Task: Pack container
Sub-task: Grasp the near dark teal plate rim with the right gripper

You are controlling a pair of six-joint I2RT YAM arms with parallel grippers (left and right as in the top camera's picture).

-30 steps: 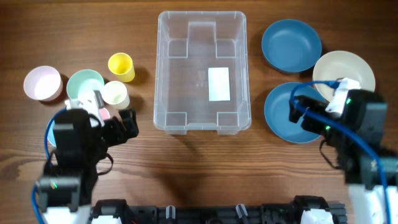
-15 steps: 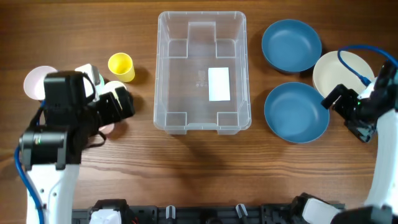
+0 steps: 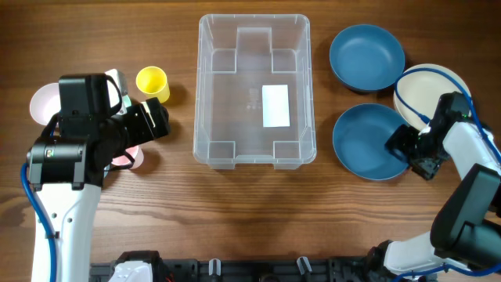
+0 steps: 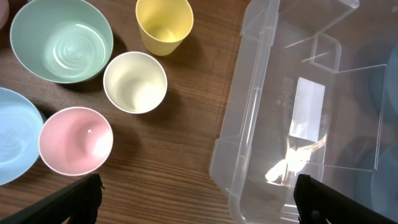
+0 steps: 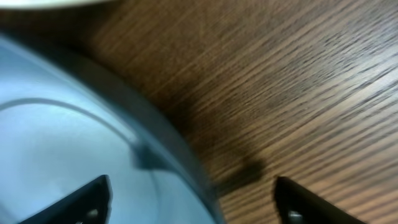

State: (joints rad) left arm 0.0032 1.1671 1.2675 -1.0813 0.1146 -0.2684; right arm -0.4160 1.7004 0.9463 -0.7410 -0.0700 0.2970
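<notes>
The clear container (image 3: 254, 90) stands empty in the middle of the table, a white label on its base; its left part shows in the left wrist view (image 4: 298, 112). My left gripper (image 3: 159, 125) is open and empty, above the table between the cups and the container's left wall; in its own view (image 4: 196, 208) only the fingertips (image 4: 78, 199) show. My right gripper (image 3: 404, 150) is open at the right rim of the near blue bowl (image 3: 368, 141). In the right wrist view the gripper (image 5: 193, 202) straddles that bowl's rim (image 5: 155, 143).
Left of the container are a yellow cup (image 4: 163, 25), a cream cup (image 4: 135, 81), a pink cup (image 4: 76, 140), a mint bowl (image 4: 62, 40), a light blue bowl (image 4: 9, 146) and a pink bowl (image 3: 41, 106). At the right are a second blue bowl (image 3: 366, 56) and a cream bowl (image 3: 430, 82).
My right gripper has moved left and down to the near blue bowl's right rim. My left arm has shifted slightly, staying over the cups.
</notes>
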